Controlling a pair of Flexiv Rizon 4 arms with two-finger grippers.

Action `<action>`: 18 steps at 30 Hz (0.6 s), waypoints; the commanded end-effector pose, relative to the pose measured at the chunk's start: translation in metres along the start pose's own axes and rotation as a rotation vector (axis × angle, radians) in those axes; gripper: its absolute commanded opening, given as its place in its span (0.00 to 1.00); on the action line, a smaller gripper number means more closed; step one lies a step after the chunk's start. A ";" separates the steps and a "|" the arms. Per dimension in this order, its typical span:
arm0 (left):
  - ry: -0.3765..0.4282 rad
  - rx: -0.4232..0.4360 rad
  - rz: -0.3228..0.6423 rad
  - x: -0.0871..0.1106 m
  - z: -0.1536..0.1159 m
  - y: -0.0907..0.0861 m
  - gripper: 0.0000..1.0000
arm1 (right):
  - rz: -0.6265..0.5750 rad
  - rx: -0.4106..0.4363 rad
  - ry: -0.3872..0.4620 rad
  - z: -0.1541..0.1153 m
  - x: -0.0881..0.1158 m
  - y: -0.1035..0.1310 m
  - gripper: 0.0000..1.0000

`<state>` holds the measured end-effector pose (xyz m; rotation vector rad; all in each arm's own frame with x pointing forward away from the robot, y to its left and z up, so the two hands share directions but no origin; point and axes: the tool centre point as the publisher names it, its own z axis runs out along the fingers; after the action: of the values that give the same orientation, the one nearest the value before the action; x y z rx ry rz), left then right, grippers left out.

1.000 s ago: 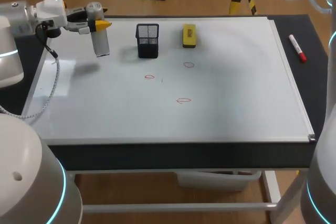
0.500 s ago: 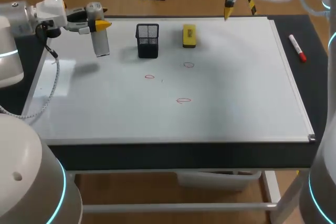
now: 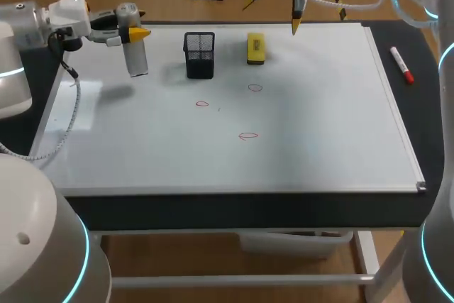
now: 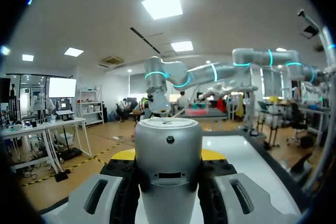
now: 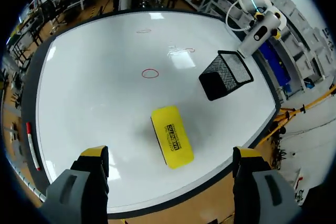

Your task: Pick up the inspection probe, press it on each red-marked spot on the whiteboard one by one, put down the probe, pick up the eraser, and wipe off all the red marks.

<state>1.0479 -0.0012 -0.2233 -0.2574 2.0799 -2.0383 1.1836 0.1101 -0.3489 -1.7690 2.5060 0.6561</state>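
The left gripper point(image 3: 130, 30) is clamped on a grey cylindrical inspection probe point(image 3: 135, 51), which hangs upright above the far left corner of the white rectangular whiteboard point(image 3: 333, 125); in the left wrist view the probe's metal body fills the gap between the two yellow-tipped fingers, which press on it from both sides. The right gripper point(image 5: 170, 151) is spread wide above the far edge of the board and grasps nothing. In the right wrist view, a yellow rectangular eraser point(image 5: 172, 136) lies flat on the board below and between its fingers, touched by neither. Just beside the eraser, toward the left arm, stands a black wire-mesh pen holder point(image 3: 199, 54), upright and apart from it. Three small red-marked spots are drawn near the middle of the board: one point(image 3: 202, 103) in front of the holder, one point(image 3: 255, 88) in front of the eraser, and one point(image 3: 247, 135) nearer the front edge. A red marker pen point(image 3: 401, 65) with a white cap end lies on the dark table surface point(image 3: 429, 118) beside the board's right edge, well apart from the other things.
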 end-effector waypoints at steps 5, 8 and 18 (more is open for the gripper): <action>-0.001 0.000 0.001 0.000 0.000 -0.001 0.00 | -0.111 -0.078 0.529 0.011 -0.009 -0.014 1.00; -0.001 0.000 0.001 0.000 0.000 -0.001 0.00 | -0.157 -0.081 0.548 0.016 -0.009 -0.011 1.00; -0.001 0.000 0.001 0.000 0.000 -0.001 0.00 | -0.151 -0.084 0.577 0.033 -0.009 -0.004 1.00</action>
<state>1.0479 -0.0012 -0.2233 -0.2574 2.0799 -2.0383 1.1746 0.1224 -0.3734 -2.0623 2.4032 0.4889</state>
